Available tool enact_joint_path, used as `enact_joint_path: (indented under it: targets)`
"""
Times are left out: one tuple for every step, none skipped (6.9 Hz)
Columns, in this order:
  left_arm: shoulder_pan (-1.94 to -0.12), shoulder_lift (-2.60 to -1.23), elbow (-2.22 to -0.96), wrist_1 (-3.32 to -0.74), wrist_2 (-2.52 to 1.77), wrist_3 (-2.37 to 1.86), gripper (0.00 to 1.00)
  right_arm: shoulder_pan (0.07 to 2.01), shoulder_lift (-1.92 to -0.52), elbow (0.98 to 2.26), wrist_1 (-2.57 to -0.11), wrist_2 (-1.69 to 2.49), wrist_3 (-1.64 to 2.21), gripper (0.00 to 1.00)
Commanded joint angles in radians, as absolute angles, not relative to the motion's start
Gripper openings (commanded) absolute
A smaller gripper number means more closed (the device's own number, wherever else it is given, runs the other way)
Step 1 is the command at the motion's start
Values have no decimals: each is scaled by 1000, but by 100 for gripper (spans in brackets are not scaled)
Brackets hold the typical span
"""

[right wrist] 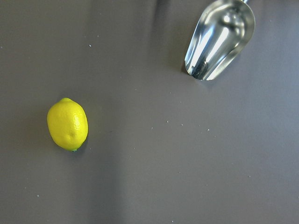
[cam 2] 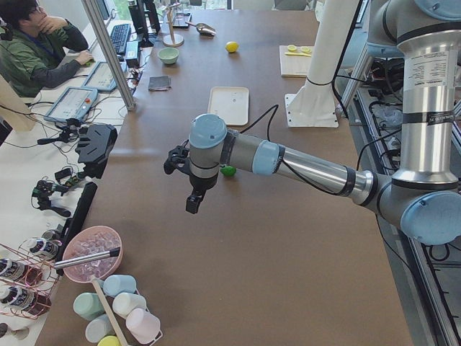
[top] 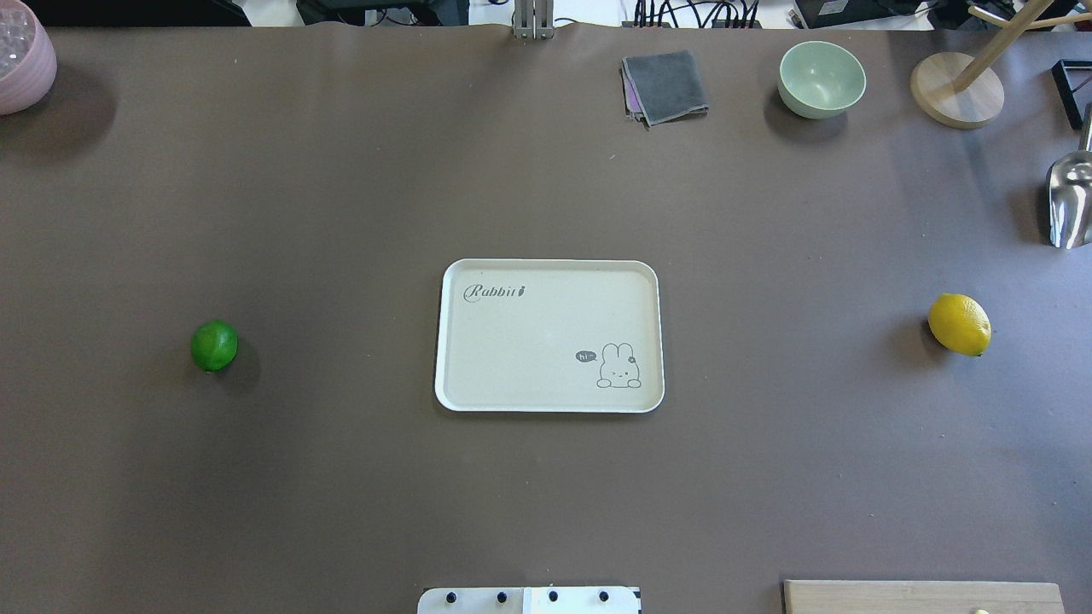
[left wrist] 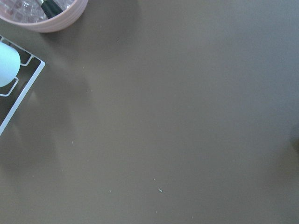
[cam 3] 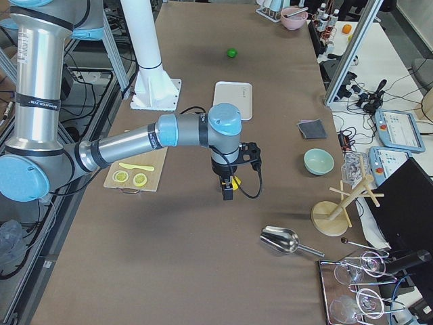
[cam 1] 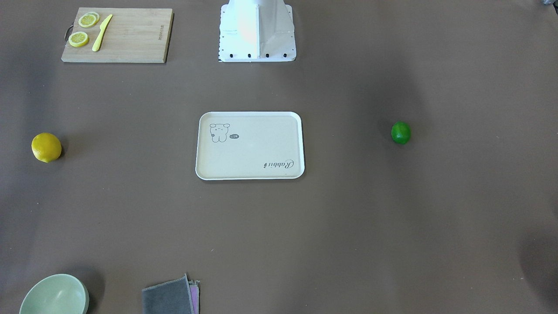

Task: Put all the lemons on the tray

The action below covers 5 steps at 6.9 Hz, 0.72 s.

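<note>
The tray [top: 529, 341] lies at centre frame on the brown table [top: 546, 512]. The yellow lemon [top: 960, 324] sits at middle right and the green lemon [top: 213, 345] at middle left, both well apart from it. My left gripper [cam 2: 193, 204] and right gripper [cam 3: 229, 191] hang above the table; I cannot tell how their jaws stand.

You have bare brown table [top: 341, 477] all around the cream-white rectangular tray [top: 529, 341] and the glossy green oval lemon [top: 213, 345]. A shiny metal scoop [top: 1071, 200] lies near the bright yellow oval lemon [top: 959, 323].
</note>
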<state>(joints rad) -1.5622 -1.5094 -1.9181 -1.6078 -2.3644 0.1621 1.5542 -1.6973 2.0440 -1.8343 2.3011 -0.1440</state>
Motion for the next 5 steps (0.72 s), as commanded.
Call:
enact_joint_path:
  targets:
    - [-1562,-1517,-1834,-1829,-2368,161,98,1557,-1646,2037,-1791,2301,-143,100]
    - [-1562,-1517,-1842,-1833,-2368,166,98,1562,-1660,2034,-1713,2301,-138,100]
    - [-1562,-1520,-1833,-1860,-2368,172,98,1568,-1683,2036,-1665,2307,-138,100]
    - [-1560,-1534,-1821,-1862,-2368,172,98,1566,-1690,2016,-1661,2316,-140,100]
    - [-1560,-1534,-1827,-1862,-2368,167,98,1566,-1681,2023,-1651,2313,-141,100]
